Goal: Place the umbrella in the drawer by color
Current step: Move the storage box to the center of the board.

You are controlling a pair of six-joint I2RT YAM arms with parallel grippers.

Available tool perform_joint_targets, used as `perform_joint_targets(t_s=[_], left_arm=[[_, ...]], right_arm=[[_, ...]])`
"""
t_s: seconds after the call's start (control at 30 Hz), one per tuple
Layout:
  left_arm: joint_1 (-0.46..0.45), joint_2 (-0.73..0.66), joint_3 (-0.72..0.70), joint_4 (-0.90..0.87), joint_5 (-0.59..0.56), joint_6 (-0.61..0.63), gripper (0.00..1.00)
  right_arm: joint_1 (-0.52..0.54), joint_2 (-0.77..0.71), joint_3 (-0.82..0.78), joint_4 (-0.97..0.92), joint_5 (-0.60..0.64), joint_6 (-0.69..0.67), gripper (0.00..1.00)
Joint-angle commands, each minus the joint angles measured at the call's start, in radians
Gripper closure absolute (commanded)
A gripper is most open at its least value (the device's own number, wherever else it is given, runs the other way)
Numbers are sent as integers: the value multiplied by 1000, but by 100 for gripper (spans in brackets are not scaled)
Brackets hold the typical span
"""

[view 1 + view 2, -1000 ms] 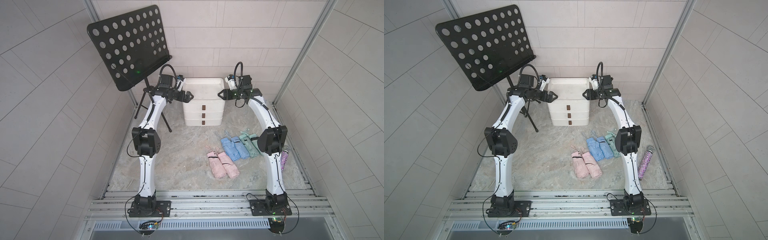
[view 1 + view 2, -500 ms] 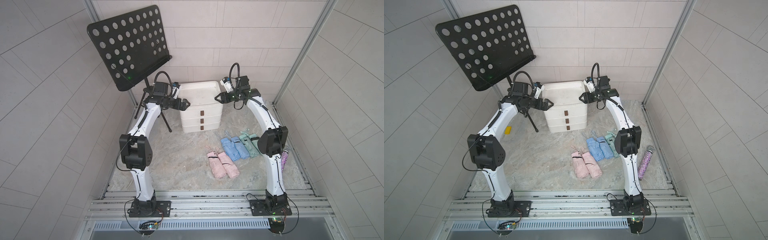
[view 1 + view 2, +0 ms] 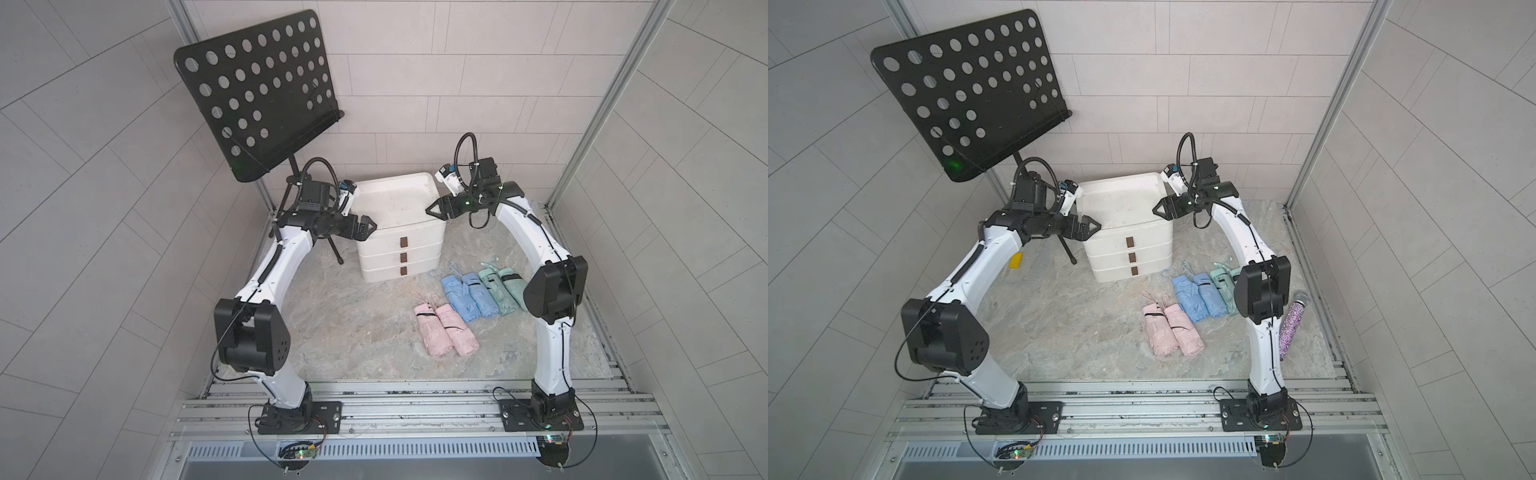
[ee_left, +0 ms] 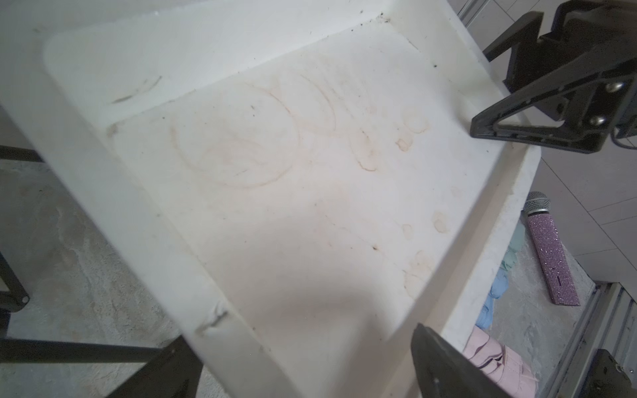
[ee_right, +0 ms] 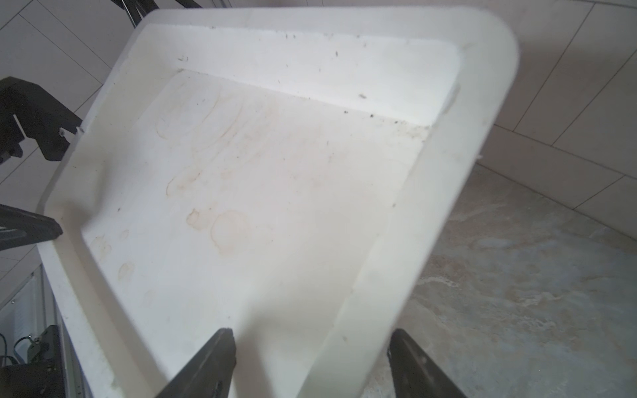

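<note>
Here we see both end effectors at the white drawer unit [image 3: 401, 245]. The left end effector [image 3: 371, 226] is spread wide astride one side rim of its top tray [image 3: 395, 199]. The right end effector [image 3: 430, 209] is parted around the opposite rim, gripping nothing. The pink umbrellas [image 3: 444, 334], blue umbrellas [image 3: 469, 297] and green umbrellas [image 3: 500, 289] lie on the counter [image 3: 332, 332], well apart from both.

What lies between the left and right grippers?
The drawer unit's top tray, nothing in it; the left gripper and right gripper each straddle a side rim, jaws open. Both top views show it.
</note>
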Motion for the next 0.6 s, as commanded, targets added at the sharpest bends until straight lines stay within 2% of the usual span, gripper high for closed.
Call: perform_joint_targets(t_s=[0.0,0.03,0.07,0.1,0.3,0.57], left_arm=[[-14,-18,-2,-105,-21,84,0],[-9,-13,14,-117,-22,85,0],[-4,-6,34,-131,-25,84,0],[2,1,55,-140,-26,84,0],[21,53,197,-195,-48,107,0],[51,155,426,-250,-87,139,0]], right_arm=[[22,-21,-54,-57,112,-4,19],[18,-30,-57,-48,143,10,17],[13,-39,-58,-40,180,26,5],[7,-50,-58,-35,205,39,0],[-17,-149,-124,46,277,90,0],[-10,-383,-424,244,347,184,0]])
